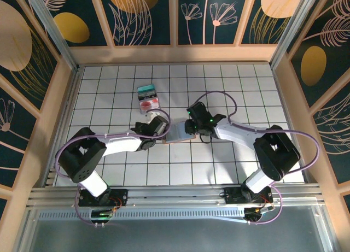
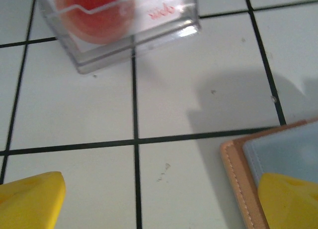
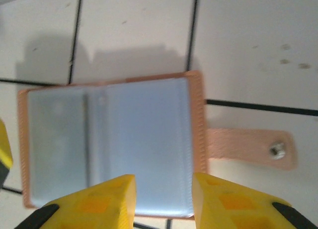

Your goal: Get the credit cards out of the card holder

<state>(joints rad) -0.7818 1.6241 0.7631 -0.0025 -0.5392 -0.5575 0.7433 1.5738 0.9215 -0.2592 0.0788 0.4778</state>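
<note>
Item: card holder (image 3: pixel 114 144), lying open and flat at the middle of the table (image 1: pixel 246 88) between the two grippers, its snap tab (image 3: pixel 248 149) stretched out to one side. Right gripper (image 3: pixel 163 183): poised over the holder's near edge, jaws partly apart, nothing clamped that we can see. Left gripper (image 2: pixel 161 187): fully released, one finger over the holder's corner. Step, as we judge it: drawing a card from the grey-blue pockets, though we cannot tell whether any card sits inside. The next move calls for pinning the holder down and pinching a thin card edge. Beyond: a clear plastic box with red-and-white contents (image 1: pixel 149 103) and a teal top (image 1: pixel 146 89), apart from the holder. Room: open tiles all round, walls (image 1: pixel 33 60) well off.
</note>
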